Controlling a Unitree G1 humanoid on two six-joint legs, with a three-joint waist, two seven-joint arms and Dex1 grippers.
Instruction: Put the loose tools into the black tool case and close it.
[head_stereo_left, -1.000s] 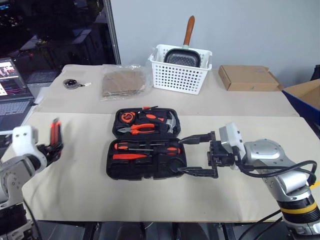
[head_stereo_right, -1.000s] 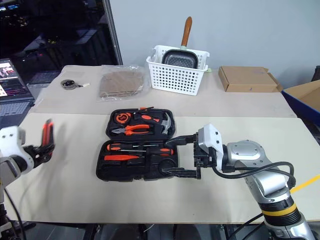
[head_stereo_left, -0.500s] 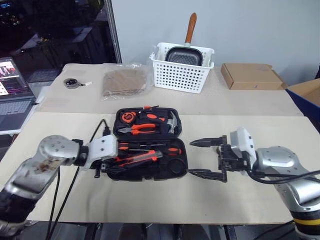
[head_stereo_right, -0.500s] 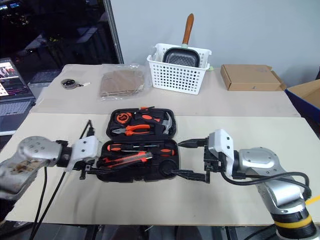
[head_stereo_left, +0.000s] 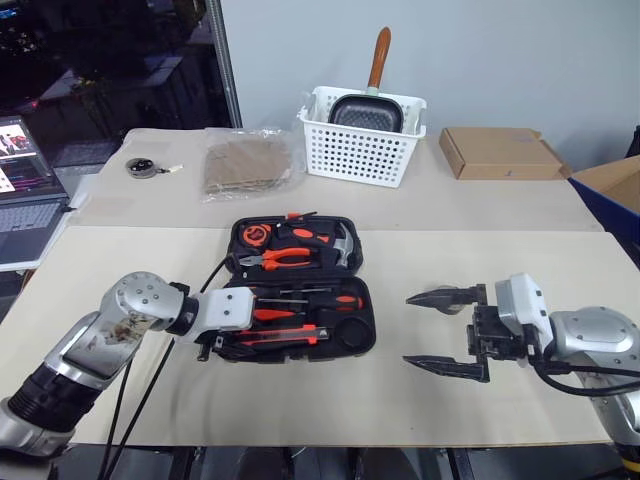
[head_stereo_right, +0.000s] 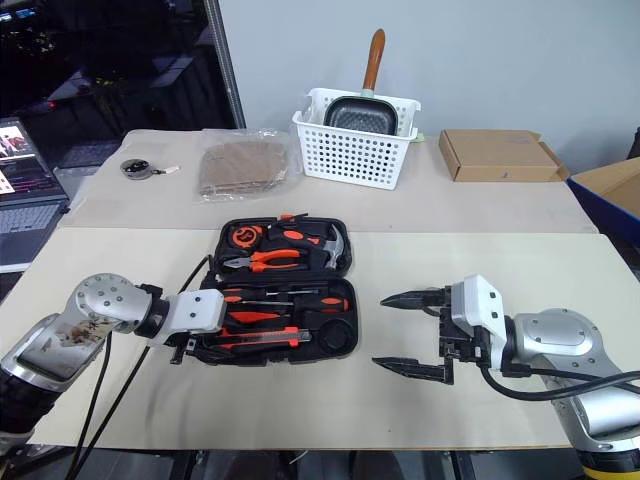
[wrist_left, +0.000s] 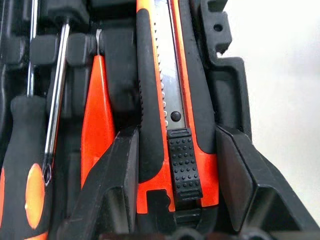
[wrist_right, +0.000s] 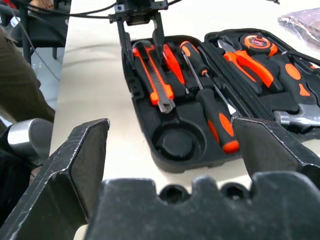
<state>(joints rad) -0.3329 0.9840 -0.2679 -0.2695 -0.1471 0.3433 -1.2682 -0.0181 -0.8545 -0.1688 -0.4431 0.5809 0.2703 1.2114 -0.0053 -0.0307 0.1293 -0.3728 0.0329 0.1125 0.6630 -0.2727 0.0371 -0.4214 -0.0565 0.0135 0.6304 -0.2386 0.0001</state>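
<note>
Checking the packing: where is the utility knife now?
The utility knife lies in the near half of the tool case, between the left gripper's fingers, beside the small orange tool.

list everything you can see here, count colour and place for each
tool case: 1, black, open flat mid table
utility knife: 1, orange and black, in the case's near half, between the left gripper's fingers
screwdrivers: 2, orange-black handles, in the near half
small pointed tool: 1, orange, slotted beside the knife
pliers: 1, orange handles, in the far half
hammer: 1, steel head, in the far half
basket: 1, white, far side of table
pan: 1, dark with brown handle, in the basket
cardboard box: 1, brown, far right
plastic bag: 1, clear with brown contents, far left
disc with cord: 1, grey, far left
laptop: 1, left edge
left gripper: closed on the knife
right gripper: open, right of the case
</note>
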